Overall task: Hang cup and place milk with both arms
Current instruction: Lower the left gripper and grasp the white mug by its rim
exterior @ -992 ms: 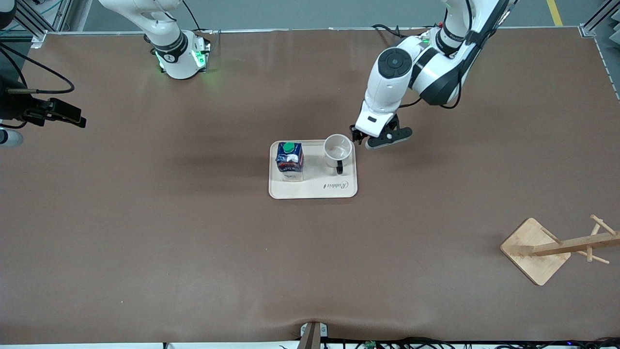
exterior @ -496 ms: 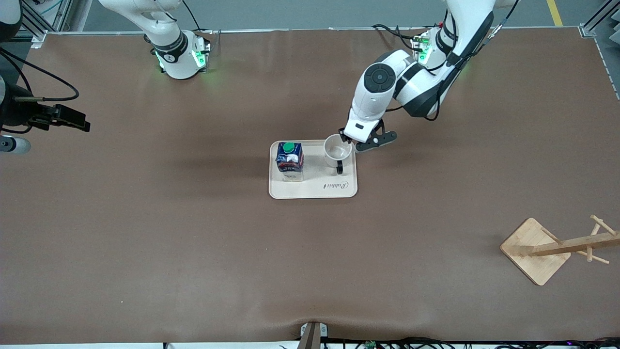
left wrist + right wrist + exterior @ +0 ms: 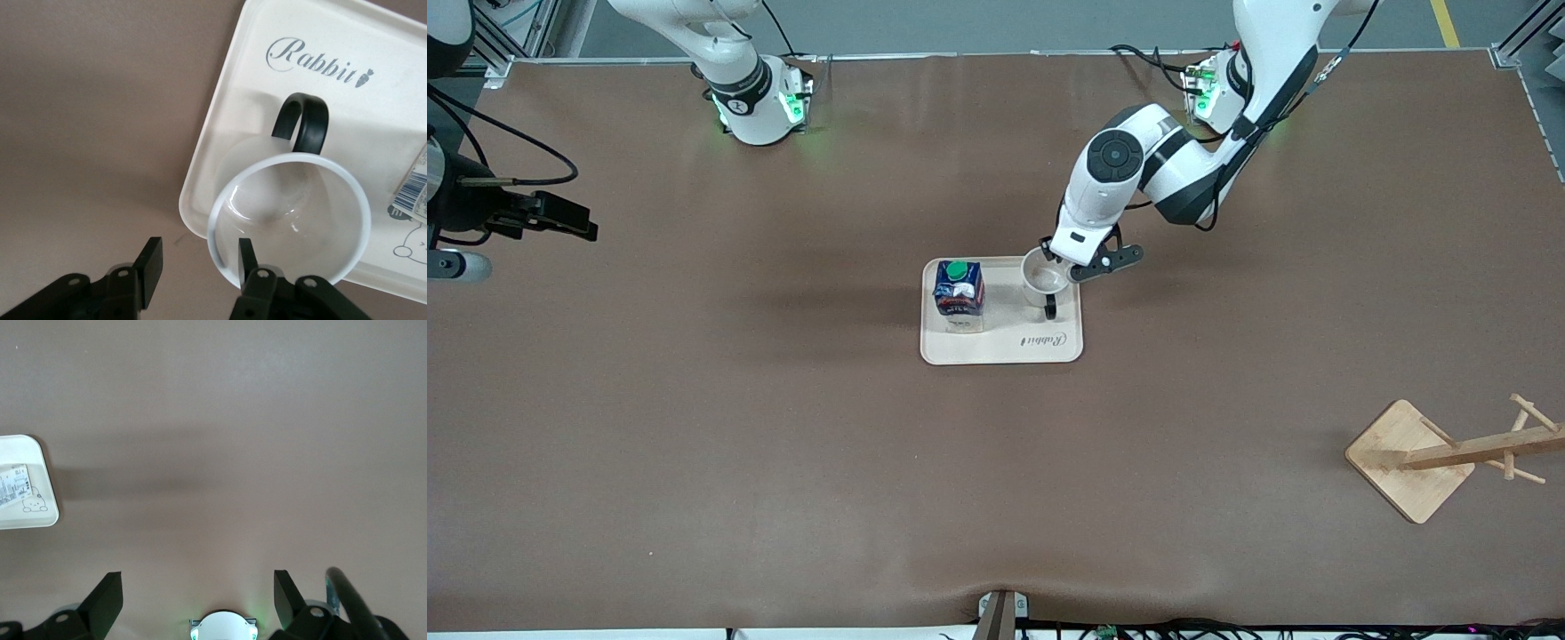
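2 task items share 1 cream tray (image 3: 1005,351) at mid-table; item 1, the cup (image 3: 1044,274): white, upright, mouth up, standing on the tray at the corner toward the left arm's end and farther from the front camera, black loop handle (image 3: 304,124) turned toward the printed "Rabbit" lettering, so the rim is the free part to grip; item 2, the milk (image 3: 959,293): dark blue carton with green cap, upright on the same tray, beside the cup toward the right arm's end, apart from it; left gripper (image 3: 1069,267): over the cup's rim at the tray edge, fingers apart, 1 finger (image 3: 247,259) inside the rim and the other (image 3: 151,267) outside over the table, judged to be set for pinching the cup wall, not yet closed; right gripper (image 3: 193,600): fingers apart, holding nothing, over bare table well toward the right arm's end, that arm waiting, presumably for the milk; wooden rack (image 3: 1449,458): on its square base near the left arm's end of the table, nearer the front camera than the tray, well apart from it, pegs bare, judged the cup's destination.
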